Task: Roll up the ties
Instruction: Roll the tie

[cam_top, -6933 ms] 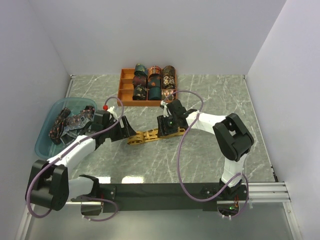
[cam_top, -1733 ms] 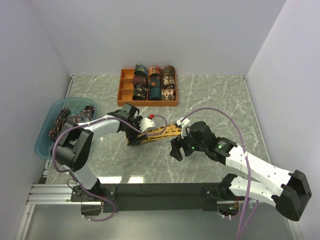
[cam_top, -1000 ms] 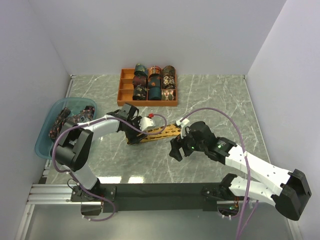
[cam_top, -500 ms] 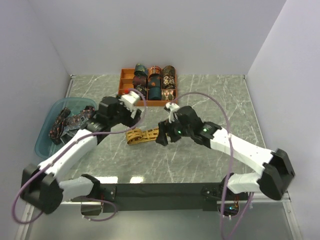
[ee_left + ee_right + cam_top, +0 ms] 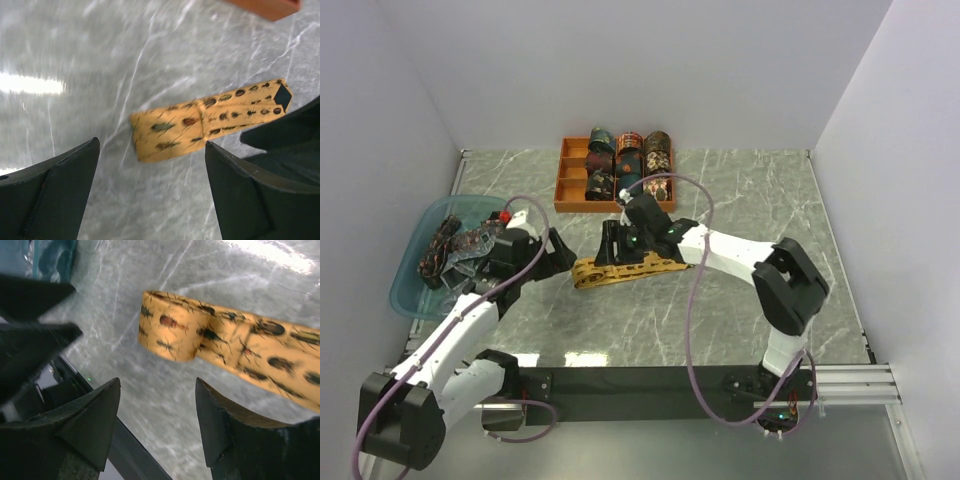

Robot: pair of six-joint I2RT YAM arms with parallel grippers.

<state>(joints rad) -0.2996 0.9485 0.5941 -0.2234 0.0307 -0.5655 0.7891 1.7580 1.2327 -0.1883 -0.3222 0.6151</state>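
Step in hand, as I judge it: starting the roll at the doubled end of the mustard-gold patterned fabric necktie (image 5: 630, 268).

To do it well:
- the left gripper (image 5: 560, 261) should close on the doubled end squarely, both edges caught, so the coil starts straight
- the right gripper (image 5: 614, 246) should press the flat length down close behind the fold, so the strip stays taut and does not skew
- turns should be kept tight, as slack cloth will likely spring open

Positions:
- Translucent blue plastic basin (image 5: 404, 292), far left, holds the loose dark ties (image 5: 455, 245).
- Left gripper: fingers apart and empty, low over the grey marble table (image 5: 740, 310), just beside the necktie's left end.
- Necktie: flat, mid-table, running left to right. Its left end is folded over, possibly a first turn, but the wrist views are blurred.
- Right gripper: fingers apart and empty, above the necktie just right of the fold. I cannot tell whether it touches.
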